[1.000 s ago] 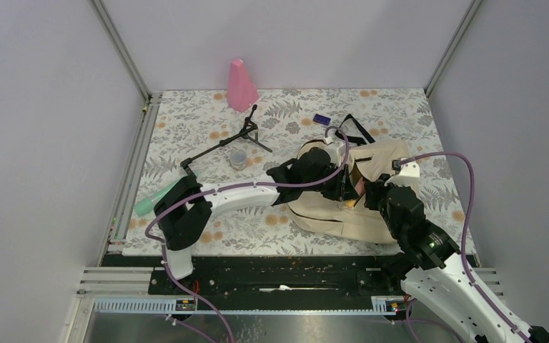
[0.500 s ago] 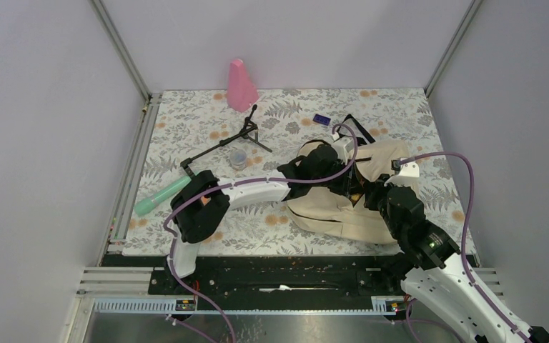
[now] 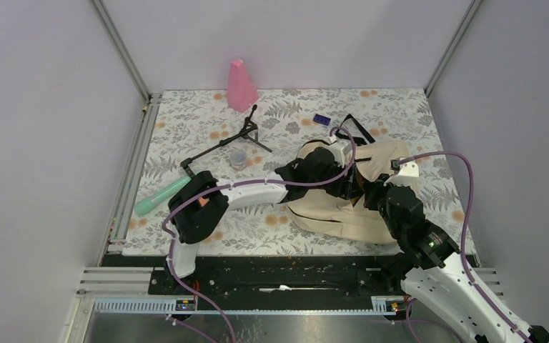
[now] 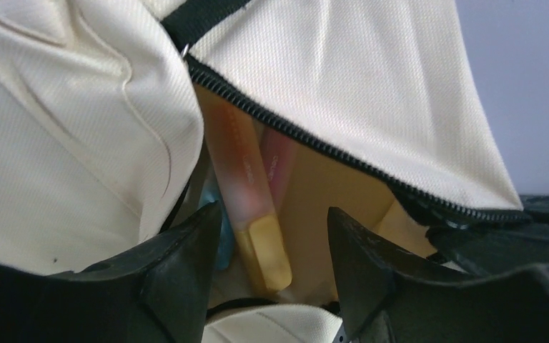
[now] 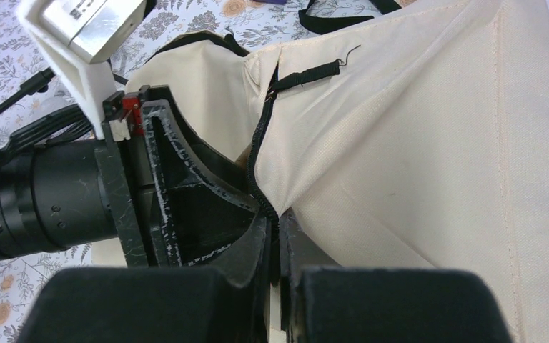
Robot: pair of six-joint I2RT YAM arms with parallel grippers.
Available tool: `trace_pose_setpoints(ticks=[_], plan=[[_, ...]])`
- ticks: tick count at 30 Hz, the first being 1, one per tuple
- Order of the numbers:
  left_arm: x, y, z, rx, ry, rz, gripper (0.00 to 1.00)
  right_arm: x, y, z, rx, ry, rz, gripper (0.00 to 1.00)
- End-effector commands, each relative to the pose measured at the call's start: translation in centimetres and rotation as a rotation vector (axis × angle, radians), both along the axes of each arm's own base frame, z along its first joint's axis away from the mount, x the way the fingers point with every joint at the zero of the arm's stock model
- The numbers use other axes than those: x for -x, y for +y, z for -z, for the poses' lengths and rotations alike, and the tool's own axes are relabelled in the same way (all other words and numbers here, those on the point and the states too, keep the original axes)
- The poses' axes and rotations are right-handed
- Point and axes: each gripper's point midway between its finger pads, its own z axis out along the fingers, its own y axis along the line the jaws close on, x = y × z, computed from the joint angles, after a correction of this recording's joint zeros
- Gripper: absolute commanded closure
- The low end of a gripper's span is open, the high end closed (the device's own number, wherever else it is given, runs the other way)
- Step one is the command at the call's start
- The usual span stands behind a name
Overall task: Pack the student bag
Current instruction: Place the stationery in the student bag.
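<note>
The student bag (image 3: 336,211), a cream backpack with black zippers, lies at the table's middle right. My left gripper (image 3: 348,182) reaches into its unzipped mouth. In the left wrist view the left gripper (image 4: 273,214) is open. A peach tube with a yellow cap (image 4: 250,200) lies loose between the jaws inside the bag (image 4: 372,86). A pink tube (image 4: 279,161) and something blue (image 4: 221,225) lie beside it. My right gripper (image 5: 277,229) is shut on the bag's zipper edge (image 5: 261,153) and holds the bag (image 5: 414,143) open.
A pink cone-shaped bottle (image 3: 241,86) stands at the back. A black tripod stand (image 3: 229,141), a small clear cup (image 3: 238,158) and a green tube (image 3: 161,196) lie left of the bag. A small dark blue item (image 3: 321,119) sits behind it.
The left arm pushed further into the bag's mouth, and its jaws have opened, letting go of the yellow-capped tube inside. The right gripper has kept its hold on the zipper edge.
</note>
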Motion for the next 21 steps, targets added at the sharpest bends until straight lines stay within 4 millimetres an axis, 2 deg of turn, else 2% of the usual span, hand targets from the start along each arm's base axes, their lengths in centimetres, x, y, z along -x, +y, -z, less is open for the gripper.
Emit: trace_pose_setpoints(ticks=[1,3,6,9,12,17,19,21], plan=[[-0.7,1.0,-4.9,0.093,-0.141,-0.046,0.42,-0.5,0.6,-4.1,-0.081,-0.101,-0.009,1.0],[-0.6,2.0,-6.1,0.125,-0.191,-0.068,0.42,-0.4,0.5,-4.0,-0.082,-0.103,-0.004,1.0],[-0.4,3.6,-6.5,0.139,-0.234,-0.092,0.41,-0.4,0.2,-4.0,-0.083,-0.107,0.008,1.0],[-0.3,5.4,-7.0,0.138,-0.284,-0.127,0.35,-0.4,0.0,-4.0,-0.075,-0.112,0.016,1.0],[-0.6,8.0,-7.5,0.122,-0.334,-0.204,0.26,-0.5,-0.1,-3.8,-0.07,-0.108,0.021,1.0],[-1.2,12.3,-6.2,-0.017,-0.394,-0.287,0.16,-0.6,-0.1,-3.6,-0.066,-0.101,0.026,1.0],[-1.7,14.3,-5.1,-0.085,-0.4,-0.336,0.1,-0.6,-0.2,-3.5,-0.067,-0.103,0.031,1.0],[-2.2,16.3,-3.6,-0.143,-0.378,-0.37,0.09,-0.6,-0.3,-3.6,-0.073,-0.113,0.038,1.0]])
